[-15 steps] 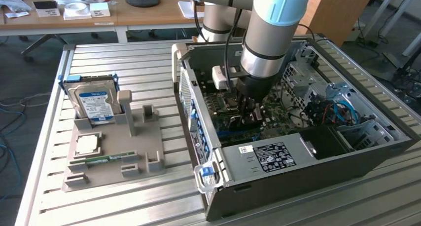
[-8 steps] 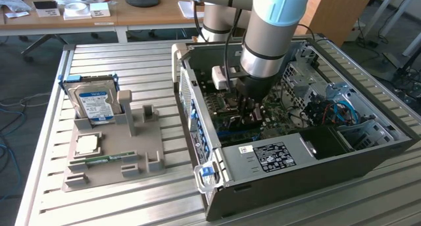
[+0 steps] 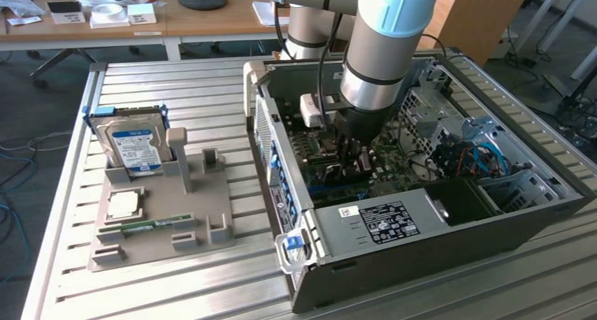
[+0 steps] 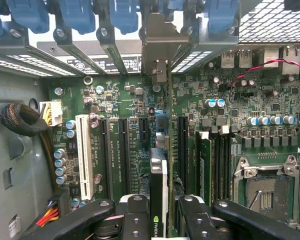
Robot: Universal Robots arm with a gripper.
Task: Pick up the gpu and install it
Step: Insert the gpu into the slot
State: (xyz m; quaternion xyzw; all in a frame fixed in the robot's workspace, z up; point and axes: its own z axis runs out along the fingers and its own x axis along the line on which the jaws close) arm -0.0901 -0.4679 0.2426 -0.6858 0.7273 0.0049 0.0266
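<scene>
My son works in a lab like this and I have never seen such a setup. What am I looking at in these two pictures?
The pale blue and silver tube is a robot arm, reaching into an open computer case that lies on a slatted metal table. One picture, the exterior view, comes from a camera standing off the arm. The other comes from a camera on the arm's wrist, looking past the black gripper at the green circuit board. The gripper is closed on a graphics card, seen edge-on, over the board's slots; whether it is pushed in I cannot tell. At the exterior view's left, a grey holder carries a hard drive, a square chip and a green memory stick.
</scene>
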